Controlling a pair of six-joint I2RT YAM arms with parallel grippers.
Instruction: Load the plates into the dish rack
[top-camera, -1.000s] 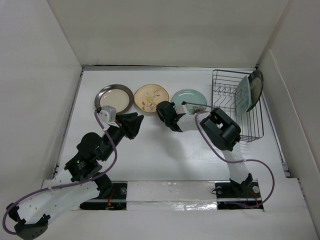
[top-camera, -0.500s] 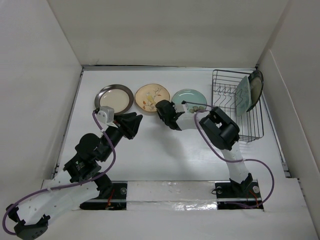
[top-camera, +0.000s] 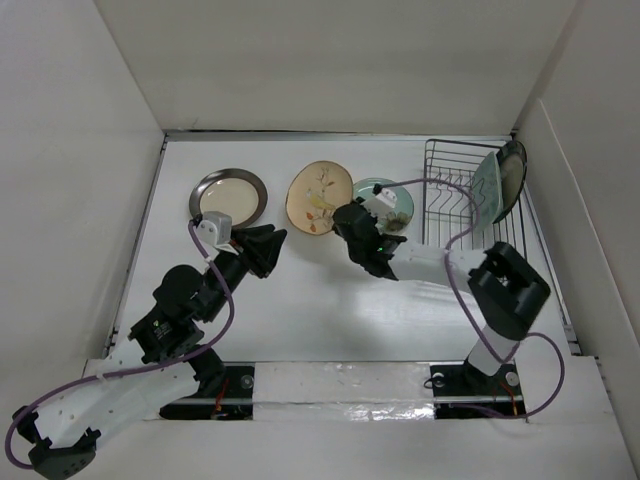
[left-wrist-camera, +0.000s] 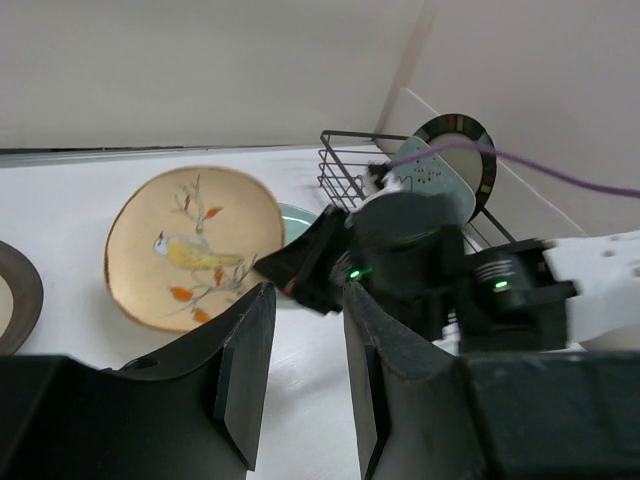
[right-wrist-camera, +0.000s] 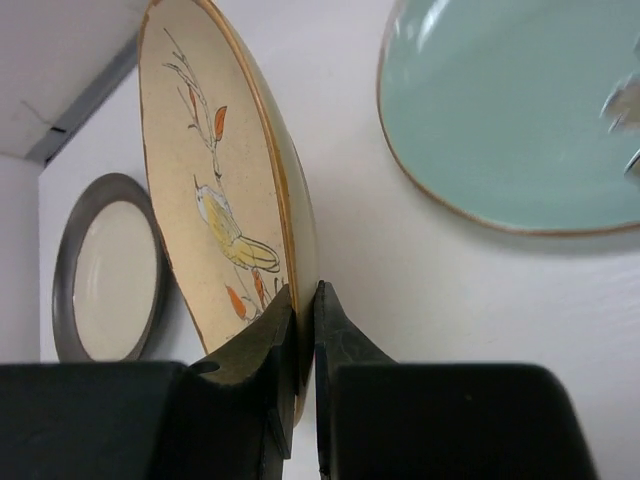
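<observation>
My right gripper (right-wrist-camera: 303, 300) pinches the rim of the cream bird plate (top-camera: 319, 196), with both fingers tight on it. The plate is tipped up, and its bird side faces my left arm. Its low edge is clear of the table (top-camera: 320, 310). My left gripper (left-wrist-camera: 305, 295) hangs near it, fingers partly open with nothing between them.

A dark-rimmed plate (top-camera: 230, 194) lies flat to the left. A pale-teal plate (top-camera: 400, 207) lies flat just right of the bird plate. The black wire dish rack (top-camera: 450, 215) sits far right. Two plates stand at its far end, a speckled teal plate (top-camera: 486, 188) and a second dark-rimmed plate (top-camera: 514, 170).
</observation>
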